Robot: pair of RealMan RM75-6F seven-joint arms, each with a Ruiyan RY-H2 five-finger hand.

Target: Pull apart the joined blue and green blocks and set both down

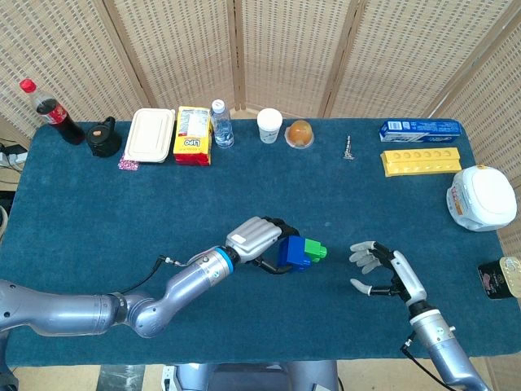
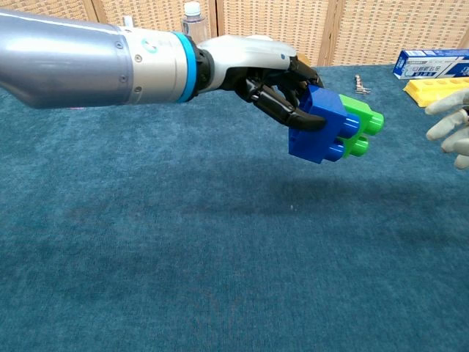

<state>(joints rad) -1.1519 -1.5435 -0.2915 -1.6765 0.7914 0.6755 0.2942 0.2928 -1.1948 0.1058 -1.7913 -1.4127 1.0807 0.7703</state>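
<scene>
My left hand (image 1: 259,239) (image 2: 275,77) grips the blue block (image 1: 293,252) (image 2: 317,126) and holds it above the blue cloth. The green block (image 1: 315,251) (image 2: 360,125) is still joined to the blue one and sticks out to the right, away from my palm. My right hand (image 1: 376,267) (image 2: 450,125) hovers open a short way right of the green block, fingers spread toward it, touching nothing. In the chest view only its fingers show at the right edge.
Along the far edge stand a cola bottle (image 1: 50,111), a white lunch box (image 1: 151,135), a yellow carton (image 1: 193,135), a water bottle (image 1: 221,124), a paper cup (image 1: 269,125) and an orange dome (image 1: 299,133). A yellow tray (image 1: 422,160), blue box (image 1: 420,128) and white container (image 1: 481,198) sit at the right.
</scene>
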